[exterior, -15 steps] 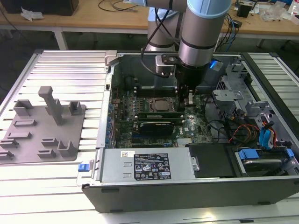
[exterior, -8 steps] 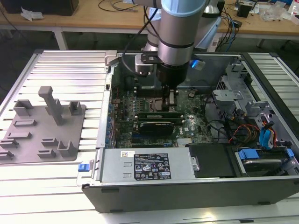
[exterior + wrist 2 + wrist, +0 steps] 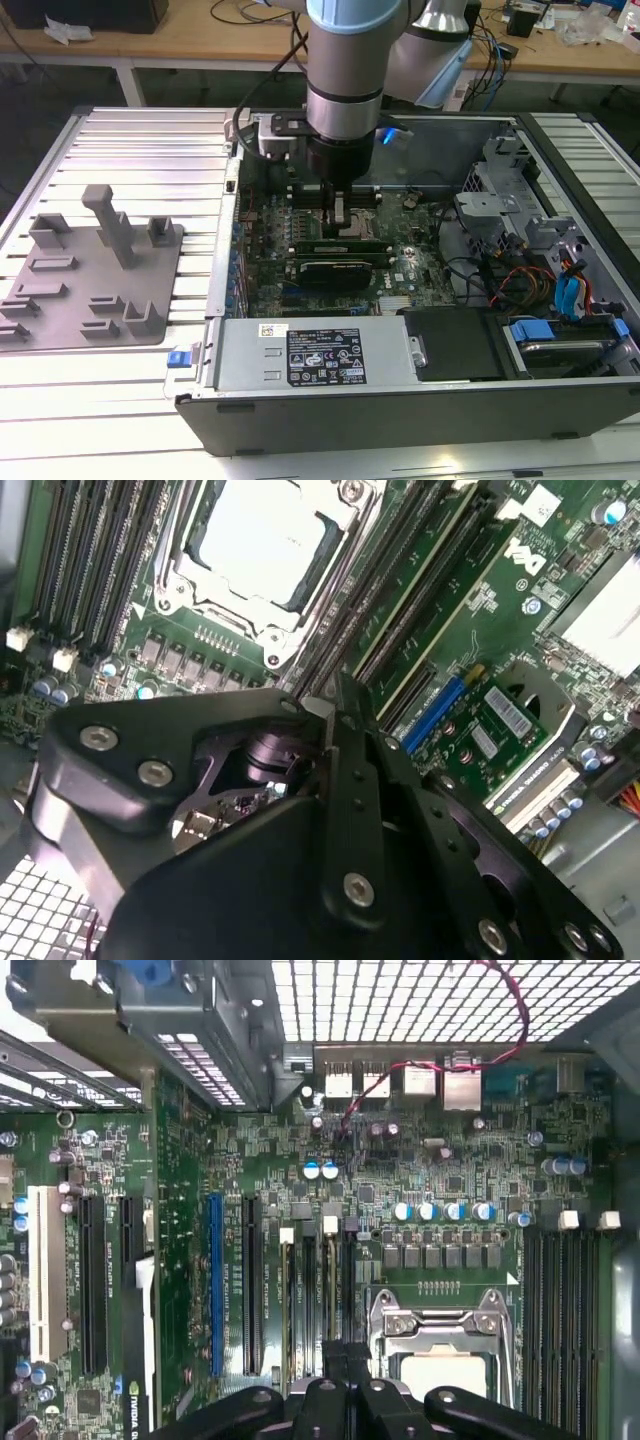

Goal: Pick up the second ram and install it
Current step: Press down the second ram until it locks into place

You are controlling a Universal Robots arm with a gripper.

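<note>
- Second ram (image 3: 340, 243): in the exterior view you have a long thin stick standing on edge across the motherboard (image 3: 268, 255). It sits directly under the arm, in the bank of memory slots (image 3: 300, 1300) beside the processor socket (image 3: 265, 540). It is not on the worktop (image 3: 150, 150) and not on the grey holder plate (image 3: 90, 290).
- Whether it is fully home in its slot is too fine to tell. The white slot latches (image 3: 330, 1225) show in the first wrist view, but you cannot read whether they are open or closed.
- Hand (image 3: 340, 222): closed, with the tips drawn together right at the stick's top edge. In the second wrist view the hand (image 3: 322, 712) comes to a narrow point over the slot lines. You cannot tell whether it is pinching the stick or only bearing on it.
- Neighbours: the black card (image 3: 335, 268) lies just beside the stick, on the side nearer the power supply (image 3: 310, 355). Loose cables (image 3: 500, 275) sit well apart, toward the exterior view's right.
- Step in hand, as a judgement: the pickup is done and you are at the install, in the seating stage.
- What seating calls for: a straight push down along the slot line with no twist, the stick kept square to the slot, and both end latches checked.
- Risk: a tilted press could bind one end or load the board.
</note>
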